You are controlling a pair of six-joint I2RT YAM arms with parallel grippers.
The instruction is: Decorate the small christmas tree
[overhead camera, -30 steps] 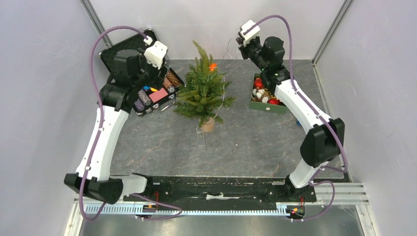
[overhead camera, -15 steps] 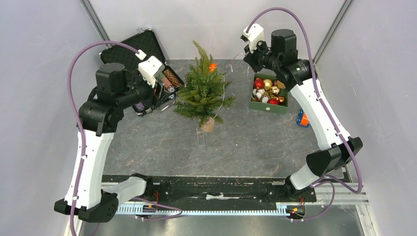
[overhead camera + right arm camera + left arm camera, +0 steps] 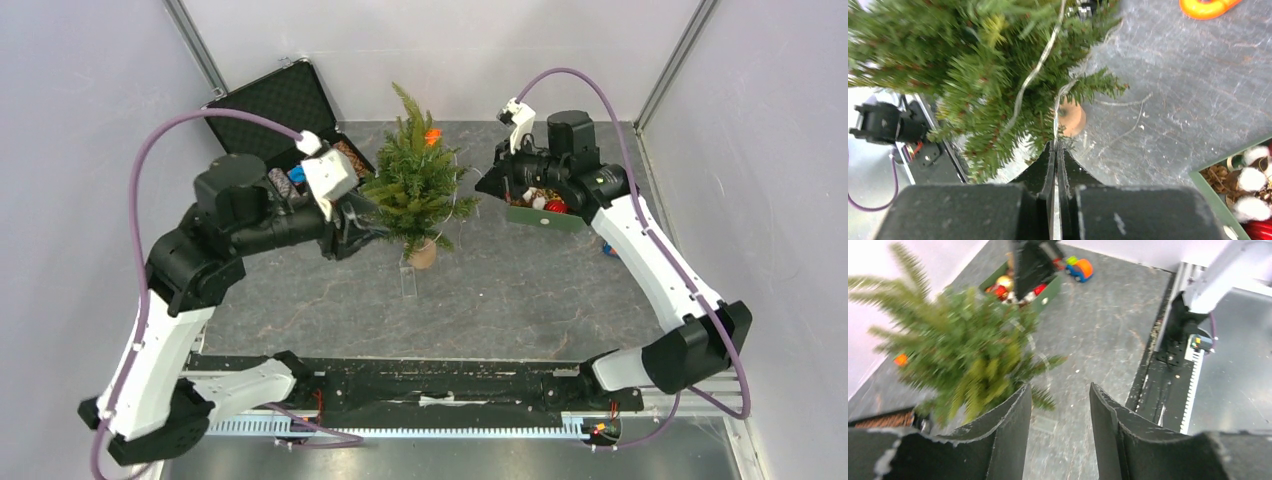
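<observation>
The small christmas tree [image 3: 410,185] stands mid-table on its tan stump [image 3: 424,254], with an orange ornament [image 3: 432,136] near its top. My left gripper [image 3: 366,229] is high at the tree's left side, open, with only bare table between its fingers [image 3: 1060,390]; branches [image 3: 963,350] lie beyond the left finger. My right gripper [image 3: 485,187] hangs at the tree's right side, above the stump [image 3: 1071,117]. It is shut [image 3: 1056,144] on a thin silvery string [image 3: 1035,70] that runs up into the branches.
A green box [image 3: 548,218] of red, gold and white ornaments lies under the right arm. An open black briefcase [image 3: 285,100] stands at the back left. A small clear piece [image 3: 410,281] lies in front of the stump. An orange toy [image 3: 1081,268] lies by the box.
My left arm swung from the briefcase to the tree's left side, its jaws narrowing. My right arm came down from the back toward the tree's right side, still shut.
</observation>
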